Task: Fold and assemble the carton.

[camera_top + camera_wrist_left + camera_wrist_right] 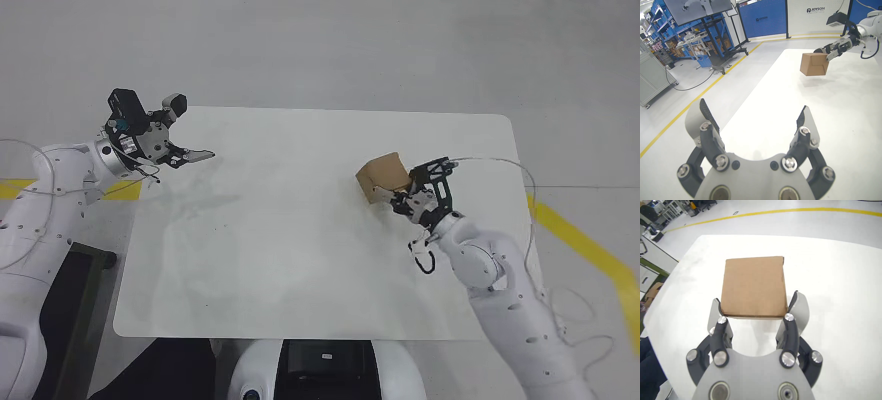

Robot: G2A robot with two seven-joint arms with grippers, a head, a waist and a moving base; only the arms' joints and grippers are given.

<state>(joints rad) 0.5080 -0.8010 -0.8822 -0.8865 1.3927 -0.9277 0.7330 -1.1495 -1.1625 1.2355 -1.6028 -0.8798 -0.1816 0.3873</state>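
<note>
While clamping the carton (753,285) by its near end, holds it lifted off the table (300,260), over toward the right side.
Squeezes with the right gripper (756,296), one finger pressed to each side wall, arm stretched in from the right edge. Has the closed-up brown carton tilted corner-down in mid-air, shadow falling on the tabletop just beneath. Poises the left gripper (753,103) above the far left corner of the table, fingers spread wide with nothing between them, aimed across at the carton, well apart from it.
</note>
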